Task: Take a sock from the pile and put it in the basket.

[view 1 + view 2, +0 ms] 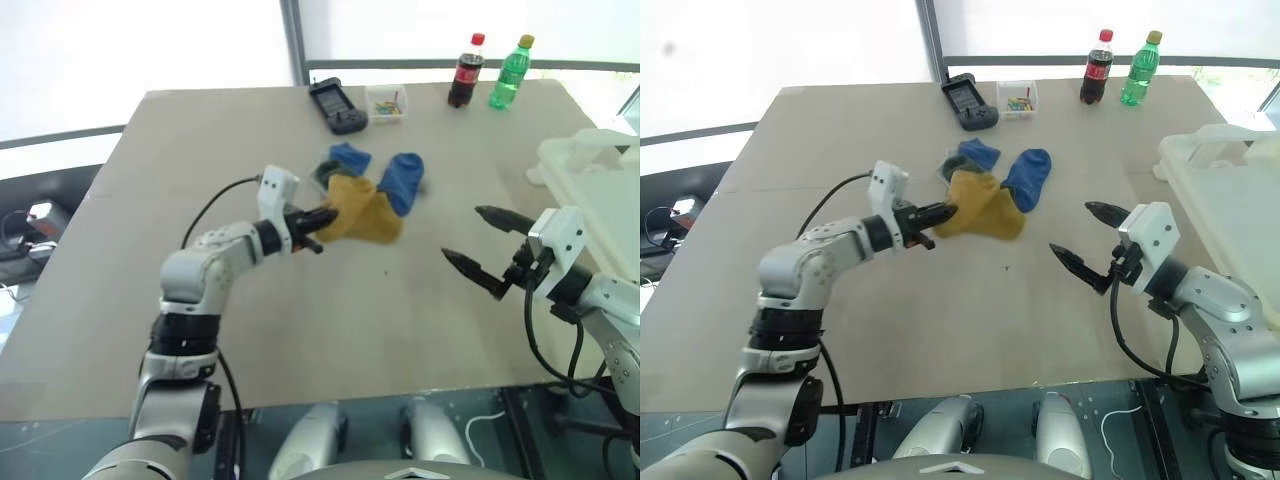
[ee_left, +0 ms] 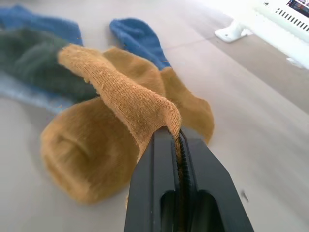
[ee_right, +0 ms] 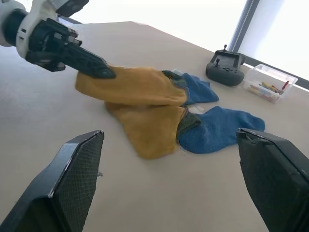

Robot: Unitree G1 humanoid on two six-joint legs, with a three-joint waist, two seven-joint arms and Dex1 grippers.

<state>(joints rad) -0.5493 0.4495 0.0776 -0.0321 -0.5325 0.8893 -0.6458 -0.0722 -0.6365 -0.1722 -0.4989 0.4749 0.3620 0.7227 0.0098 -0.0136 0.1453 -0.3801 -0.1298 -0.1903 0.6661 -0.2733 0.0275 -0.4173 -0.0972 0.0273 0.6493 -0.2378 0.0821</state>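
The left gripper (image 1: pixel 322 218) was pinched tight on the edge of a yellow sock (image 1: pixel 365 212) near the middle of the frame. In the left wrist view the cloth was squeezed between the two black fingers (image 2: pixel 159 179), with a fold sticking up. Another yellow sock seemed to lie right under it, and I could not tell if the two were stuck together. The rest of the pile (image 1: pixel 375 180) lay just above it in the picture, with blue socks (image 1: pixel 403 180) and a dark green one touching the yellow ones.

The right gripper (image 1: pixel 485 242) hung at the right of the frame with its fingers spread wide and nothing in them.

The basket (image 1: pixel 590 175) sat at the right edge of the frame, well apart from the pile.

To do this step well, I think the arm should lift the sock high enough that it hangs free and drags no other sock along. Then it should carry it over to the basket rim before letting go.

The table (image 1: pixel 200 150) was flat and tan. At the top of the frame stood a black controller (image 1: pixel 337 105), a small clear box (image 1: pixel 386 102), a cola bottle (image 1: pixel 465 71) and a green bottle (image 1: pixel 510 72). Bright windows were behind the table.
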